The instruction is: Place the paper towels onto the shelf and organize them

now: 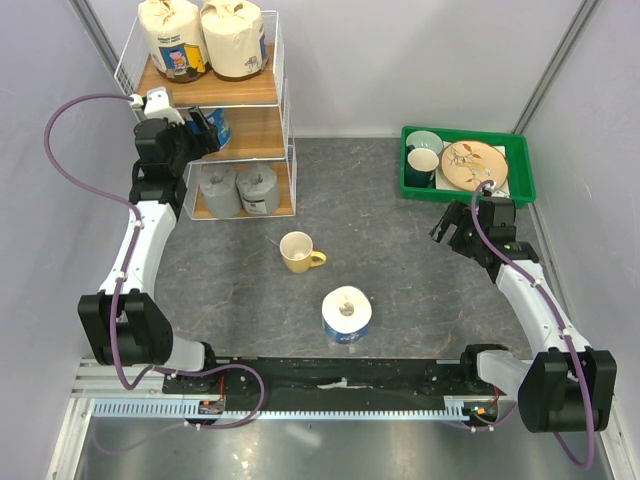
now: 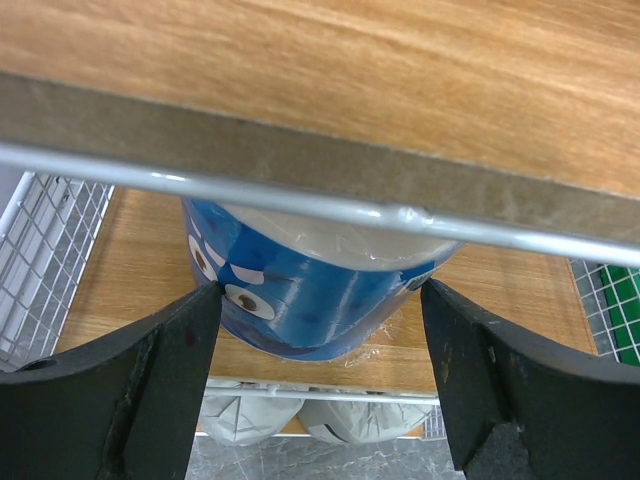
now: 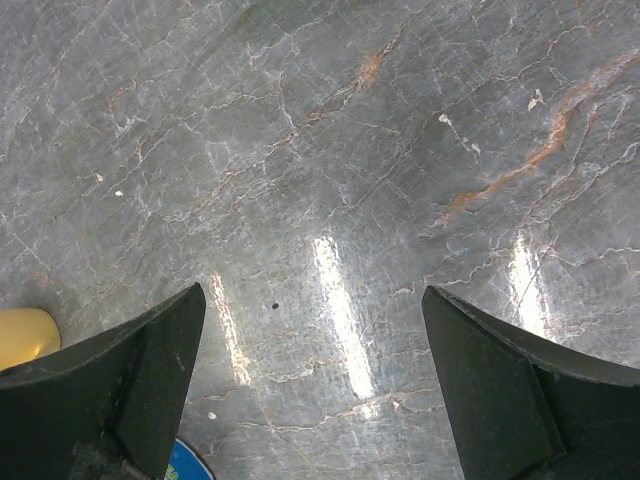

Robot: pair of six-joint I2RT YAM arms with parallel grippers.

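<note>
One white-and-blue roll [image 1: 346, 315] stands up front on the bench [image 1: 420, 300], a yellow mug [image 1: 299, 251] just beyond it, and the right hand [image 3: 312, 292] hangs open over the bench to their right. Farther back the left hand [image 2: 320, 290], open, straddles the other white-and-blue roll [image 2: 305, 265] on the middle tier of the shelf [image 1: 257, 132], with grey rolls [image 1: 260, 188] below and cream rolls [image 1: 234, 38] on top.

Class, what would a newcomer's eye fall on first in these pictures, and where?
The white wire shelf in the far left corner, with two cream rolls on its top board. A blue roll sits on the middle board between the fingers of the left gripper. One white-and-blue roll stands alone on the table, near its front edge.
</note>
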